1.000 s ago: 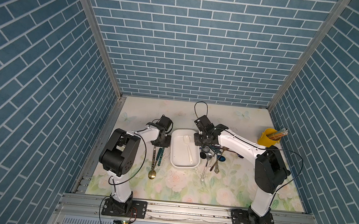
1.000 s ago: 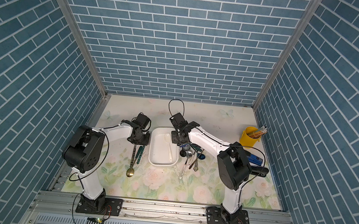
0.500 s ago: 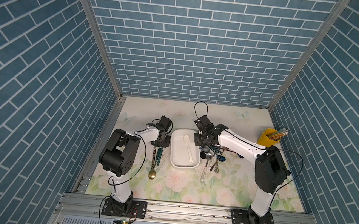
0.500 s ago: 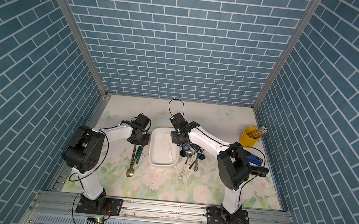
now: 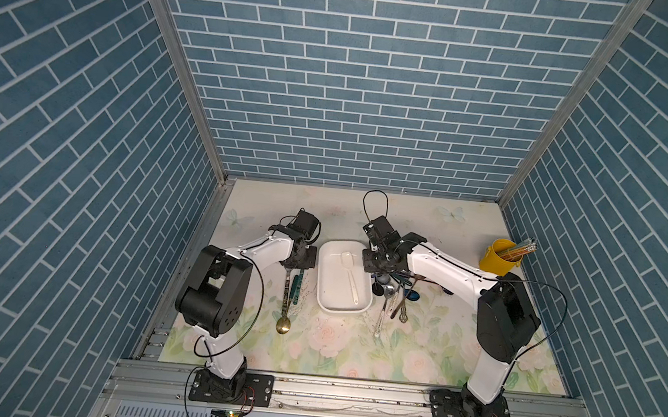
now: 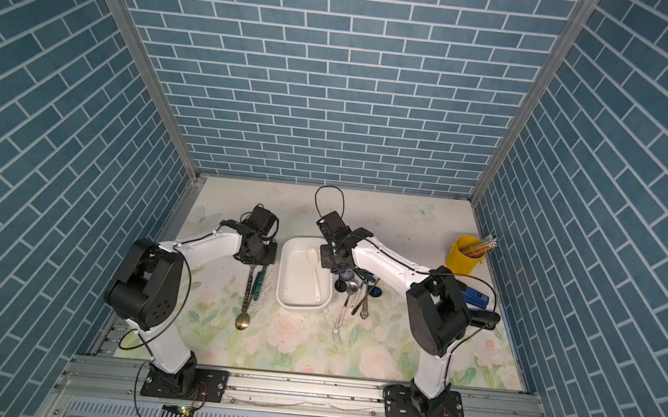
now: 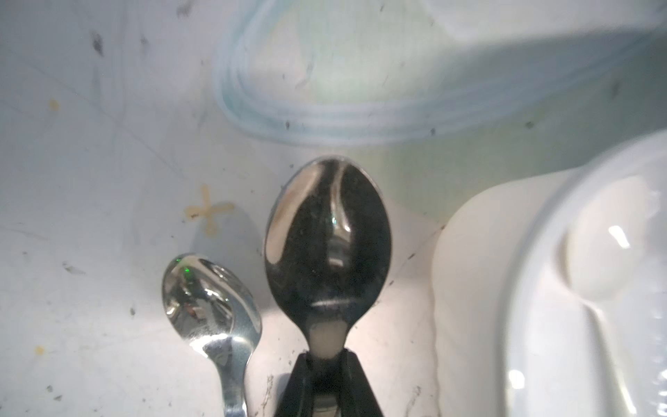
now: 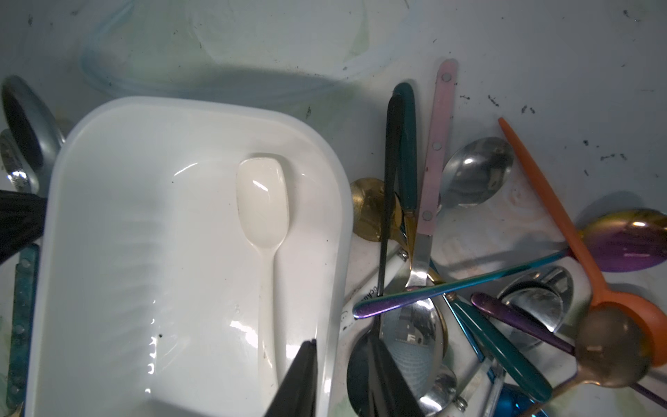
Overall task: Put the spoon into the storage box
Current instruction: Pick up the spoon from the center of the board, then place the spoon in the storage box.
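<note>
My left gripper (image 7: 326, 355) is shut on the neck of a spoon (image 7: 328, 238) with a dark shiny bowl that is coming up off the mat just left of the storage box (image 7: 469, 289). In both top views this gripper (image 5: 298, 256) sits low beside the white storage box (image 5: 331, 288) (image 6: 293, 285). A white spoon (image 8: 263, 202) (image 5: 349, 271) lies inside the box (image 8: 144, 252). My right gripper (image 8: 343, 343) (image 5: 375, 261) stands open astride the box's right wall, one finger inside and one outside over a black spoon bowl.
A smaller silver spoon (image 7: 209, 299) lies beside the held one. Two handles, one teal (image 5: 295, 289), run forward from under the left gripper. A tangled pile of coloured spoons (image 8: 505, 289) (image 5: 395, 290) lies right of the box. A yellow pencil cup (image 5: 497, 256) stands far right.
My left gripper's jaws have drawn in onto the spoon's neck. My left arm has risen a little in the top views; my right arm stays nearly where it was.
</note>
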